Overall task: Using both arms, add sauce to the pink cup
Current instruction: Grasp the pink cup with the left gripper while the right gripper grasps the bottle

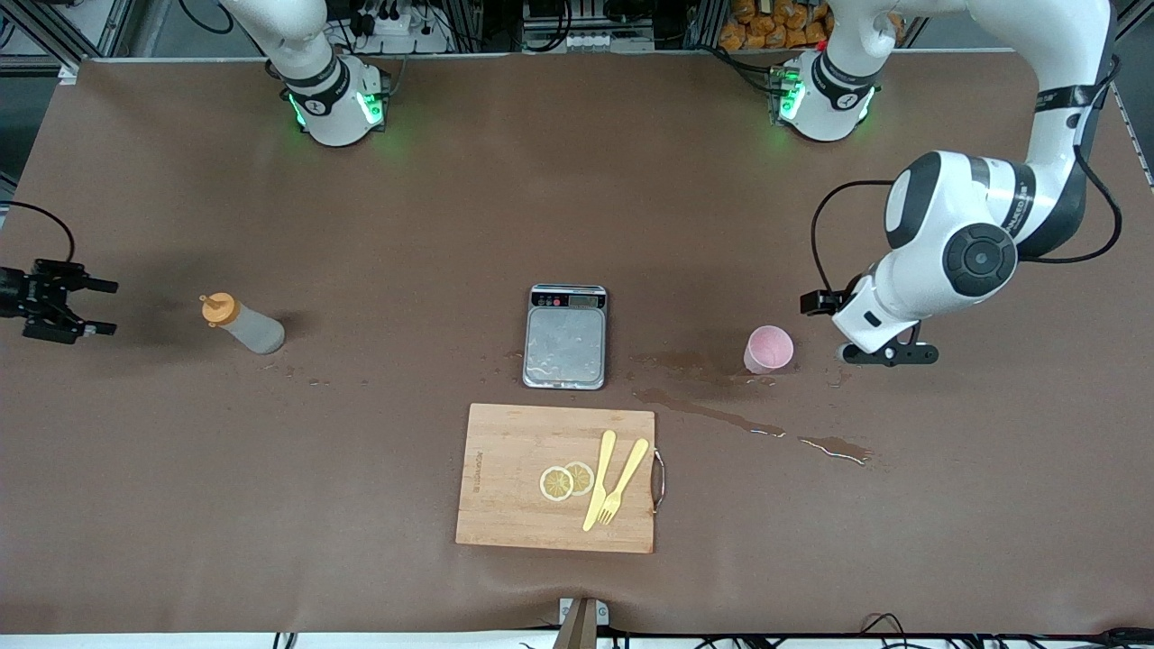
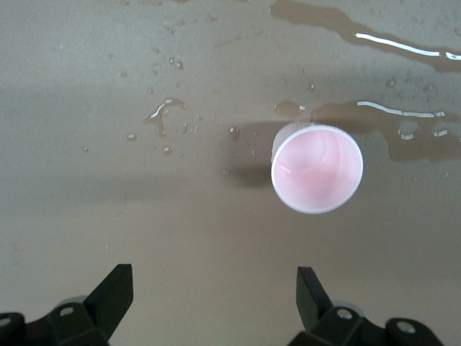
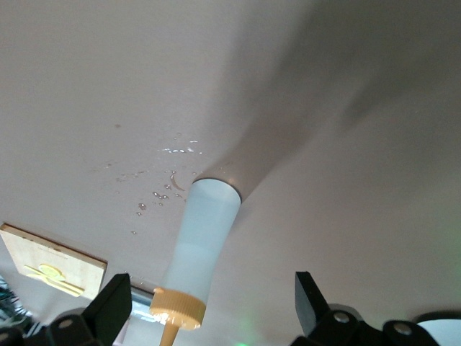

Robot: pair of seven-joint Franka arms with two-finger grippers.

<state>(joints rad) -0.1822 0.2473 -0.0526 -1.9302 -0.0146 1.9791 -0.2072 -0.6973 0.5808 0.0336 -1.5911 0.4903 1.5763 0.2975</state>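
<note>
Both grippers stand wide open and empty, left gripper (image 2: 215, 306) beside the small pale-pink plastic cup (image 1: 769, 350), right gripper (image 1: 86, 306) beside the upright translucent orange-capped squeeze bottle (image 1: 244, 325), flanking the steel scale (image 1: 566, 336); approach stage, grasps evidently next.

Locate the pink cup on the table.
In the front view the pink cup stands upright toward the left arm's end, beside the scale, with the open left tool next to it.
</note>
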